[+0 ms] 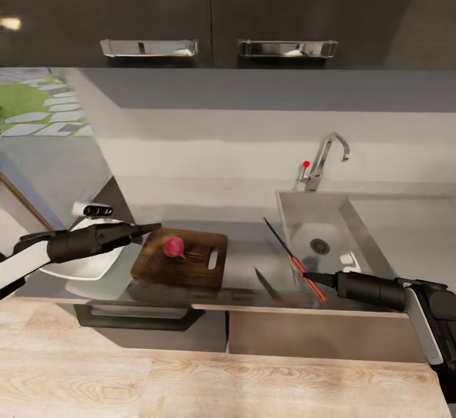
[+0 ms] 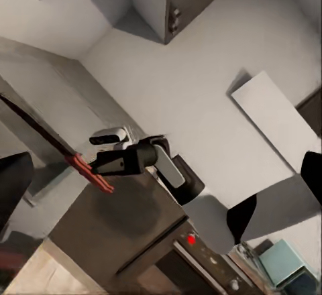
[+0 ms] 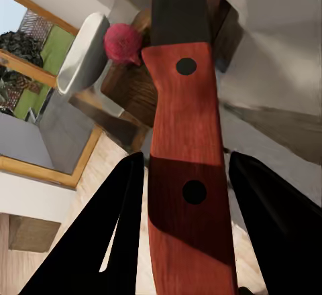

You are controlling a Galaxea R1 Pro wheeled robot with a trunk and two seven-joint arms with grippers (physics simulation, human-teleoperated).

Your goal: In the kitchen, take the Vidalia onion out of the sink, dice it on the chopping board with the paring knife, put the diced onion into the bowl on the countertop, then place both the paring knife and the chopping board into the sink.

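Observation:
The pink-red Vidalia onion (image 1: 173, 247) sits whole on the dark wooden chopping board (image 1: 190, 266) on the countertop (image 1: 244, 266). My left gripper (image 1: 151, 228) hovers open just left of the onion, above the board's corner and the white bowl (image 1: 85, 266). My right gripper (image 1: 318, 277) is shut on the red handle of the paring knife (image 1: 292, 259), held above the counter at the left rim of the sink (image 1: 297, 212), blade pointing away. In the right wrist view the handle (image 3: 188, 174) lies between both black fingers (image 3: 124, 228), with the onion (image 3: 123, 42) beyond.
The chrome tap (image 1: 326, 155) with a red dot rises behind the steel basin. Dark wall cabinets with metal handles (image 1: 149, 47) hang overhead. A window opens at the left. Bare counter lies between board and sink; pale wood floor runs in front.

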